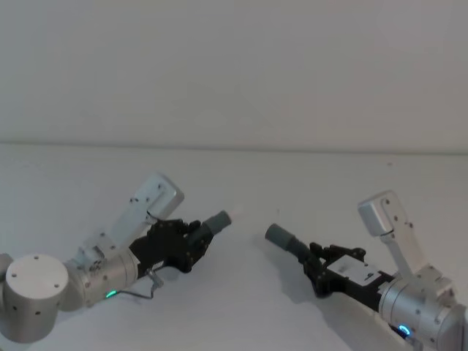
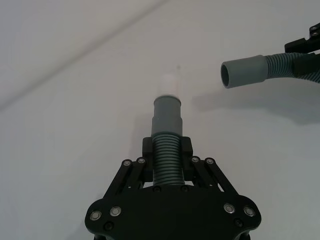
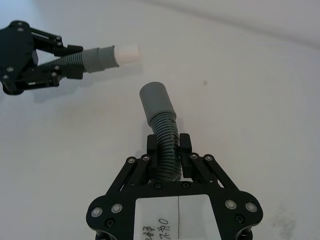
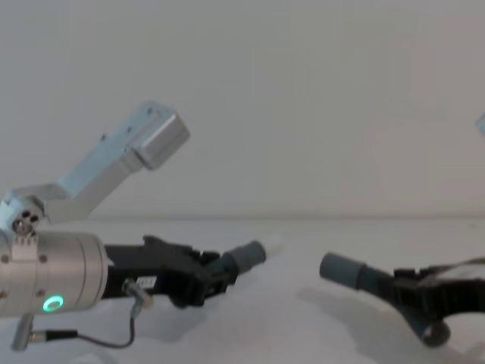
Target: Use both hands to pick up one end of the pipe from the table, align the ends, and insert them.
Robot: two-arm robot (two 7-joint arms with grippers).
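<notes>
Your left gripper [image 1: 196, 238] squeezes the pale-tipped pipe [image 1: 217, 221]; your right gripper [image 1: 316, 256] squeezes the wide-cuffed pipe [image 1: 281, 238].
The wide-cuffed pipe sits at about 3 o'clock from the other, ends apart.

Back end of the narrow-cuffed pipe piece [image 2: 166, 112] hidden under the left hand [image 2: 167, 148] body; that of the wide-cuffed pipe piece [image 3: 156, 102] sticks out below the right hand [image 3: 169, 148]. Left wrist view: right hand cut by the right edge. Right wrist view: left hand cut by the left edge; handwritten label [image 3: 177, 217] cut at the bottom, unreadable. Chest view: right hand runs off the right edge.
</notes>
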